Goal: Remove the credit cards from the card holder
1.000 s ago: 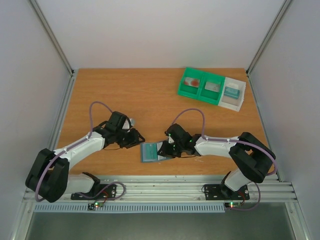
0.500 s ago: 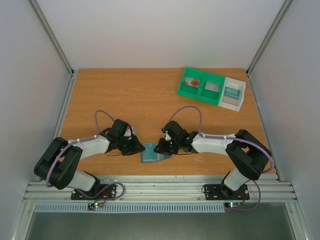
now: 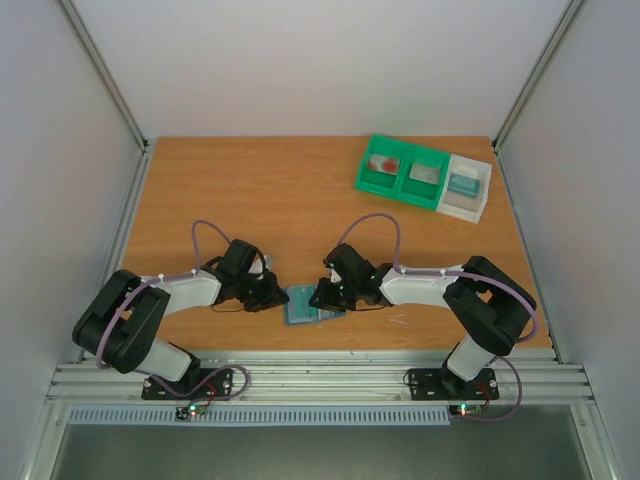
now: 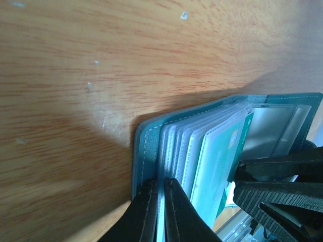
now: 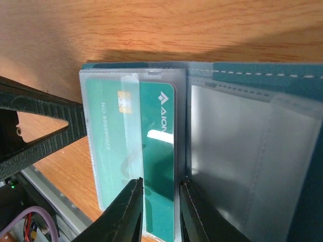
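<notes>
The blue-grey card holder [image 3: 303, 304] lies open near the table's front edge, between both grippers. My left gripper [image 3: 272, 294] is at its left edge. In the left wrist view the left gripper [image 4: 160, 185] is shut on a thin clear sleeve just inside the card holder's cover [image 4: 146, 146], beside several other sleeves. My right gripper [image 3: 322, 297] is at the holder's right side. In the right wrist view a green credit card [image 5: 157, 136] with a gold chip sticks partly out of its clear sleeve. The right gripper [image 5: 160, 184] stands narrowly open over it, a fingertip on each side of the bare strip.
A green two-compartment tray [image 3: 404, 172] stands at the back right with a red card [image 3: 383, 163] in its left compartment. A white tray [image 3: 485, 190] adjoins it on the right. The table's metal front rail [image 3: 320, 380] runs just in front of the holder.
My left arm moved down to the card holder and its jaws closed on a sleeve. The right gripper and the holder stayed almost in place.
</notes>
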You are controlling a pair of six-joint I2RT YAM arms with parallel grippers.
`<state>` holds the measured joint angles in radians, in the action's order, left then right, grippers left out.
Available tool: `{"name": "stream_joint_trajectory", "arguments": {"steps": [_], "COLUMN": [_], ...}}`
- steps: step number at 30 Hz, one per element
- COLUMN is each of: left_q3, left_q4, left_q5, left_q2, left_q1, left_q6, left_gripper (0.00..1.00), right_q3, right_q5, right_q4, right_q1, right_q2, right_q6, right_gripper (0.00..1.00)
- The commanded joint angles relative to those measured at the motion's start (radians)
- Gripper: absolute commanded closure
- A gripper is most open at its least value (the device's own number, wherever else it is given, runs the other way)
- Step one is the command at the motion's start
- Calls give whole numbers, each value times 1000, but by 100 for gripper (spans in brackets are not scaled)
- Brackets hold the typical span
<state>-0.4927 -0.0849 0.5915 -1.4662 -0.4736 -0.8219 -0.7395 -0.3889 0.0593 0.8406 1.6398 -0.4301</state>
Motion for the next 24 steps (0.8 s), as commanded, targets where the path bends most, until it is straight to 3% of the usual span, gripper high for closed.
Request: {"name": "stream_joint_trajectory", "arguments": {"steps": [1, 16, 24], "left_q3": [-27, -51, -69], "left_q4": [-56, -102, -126], "left_q5": [-67, -93, -118], "left_q2": [-9, -6, -10], "left_q1": [-3, -3, -3], "left_q6": [63, 103, 118], "left_gripper": [93, 93, 94], "right_q3": [7, 7, 28], "right_q5": [47, -15, 0], "right_q4": [32, -42, -55], "right_q1": [-7, -12, -14], "right_q2": [-17, 37, 29], "right_q6": [18, 15, 14], "right_gripper": [76, 79, 88]}}
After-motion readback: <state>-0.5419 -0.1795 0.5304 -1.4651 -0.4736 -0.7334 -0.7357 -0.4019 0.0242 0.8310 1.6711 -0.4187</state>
